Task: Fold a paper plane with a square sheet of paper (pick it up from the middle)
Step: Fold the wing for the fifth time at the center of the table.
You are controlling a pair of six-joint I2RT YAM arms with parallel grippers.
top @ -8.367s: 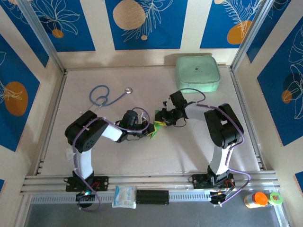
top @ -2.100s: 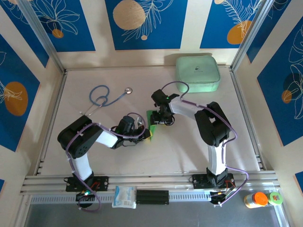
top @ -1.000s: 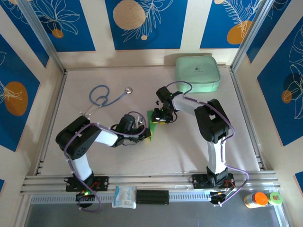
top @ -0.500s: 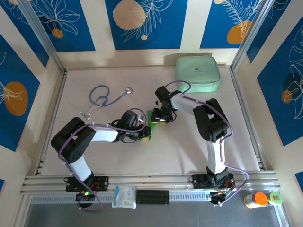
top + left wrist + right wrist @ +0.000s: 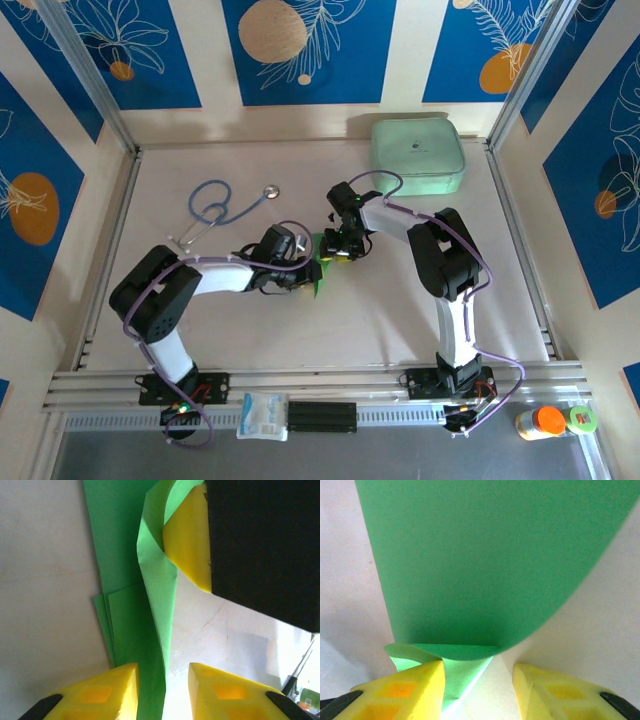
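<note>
Near edge, by my bases: a white packet [image 5: 264, 415] and a small orange-and-white container [image 5: 547, 422].

Mid-worktop [image 5: 400, 320]:
- My left end effector [image 5: 162, 674] is open, its yellow fingers [image 5: 97, 692] apart and clamping nothing.
- A raised fold of the square sheet of paper [image 5: 125, 610] runs in between them. It sits close against one finger, with a bare gap to the other.
- The sheet is bright green and creased. Its layered edges lie flat on the worktop and one flap stands up, curling.

Just beyond, facing it:
- My right end effector [image 5: 479, 669] is also open.
- A small folded tip of the sheet sits between its fingers, against one and clear of the other.
- From the left wrist, the standing flap curls over one of those right fingers.

Farther back, left: a blue stethoscope [image 5: 270, 190], well apart from the sheet.

Far edge, right: a pale mint case [image 5: 417, 155], flat and apart from everything.
</note>
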